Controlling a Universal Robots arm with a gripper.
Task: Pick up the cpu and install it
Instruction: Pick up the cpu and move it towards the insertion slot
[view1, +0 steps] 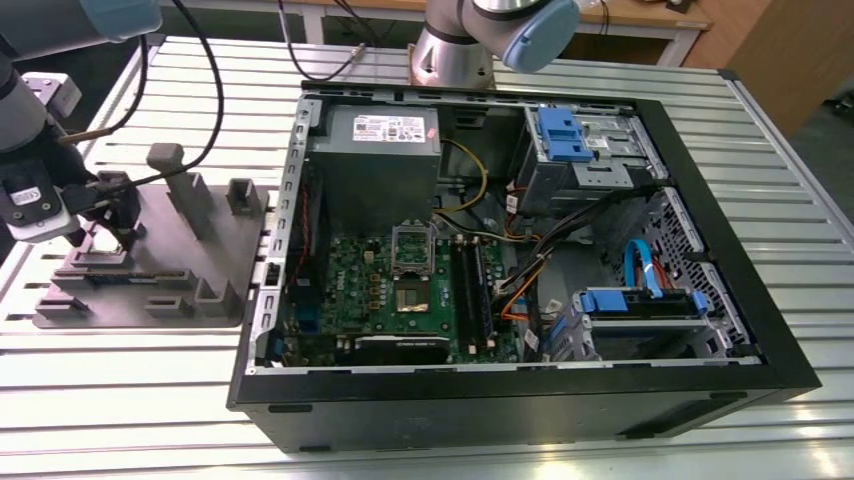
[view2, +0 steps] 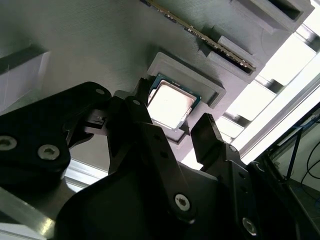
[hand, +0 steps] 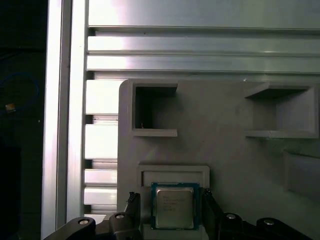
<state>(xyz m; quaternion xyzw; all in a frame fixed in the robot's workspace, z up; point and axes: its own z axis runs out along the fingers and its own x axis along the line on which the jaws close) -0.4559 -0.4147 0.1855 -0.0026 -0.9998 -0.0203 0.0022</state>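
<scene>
The cpu (hand: 173, 205), a small square chip with a silver top, lies flat in a shallow pocket of the grey tray (hand: 225, 150). In the second wrist view the cpu (view2: 170, 104) shines bright in that same pocket. My gripper (hand: 170, 201) hangs just above it, open, with one black finger (view2: 134, 114) on each side of the chip and small gaps showing. In the exterior view the gripper (view1: 114, 218) sits low over the tray (view1: 160, 290) at the exterior view's left. The motherboard socket (view1: 411, 293) inside the case stands open.
The open computer case (view1: 534, 260) lies on the slatted aluminium table (view1: 120, 400), with the grey power-supply box (view1: 376, 140), black memory sticks (view1: 470, 290) and blue drive brackets (view1: 641, 300) inside. Upright posts (view1: 180, 185) rise from the tray. A second arm's base (view1: 461, 50) stands behind the case.
</scene>
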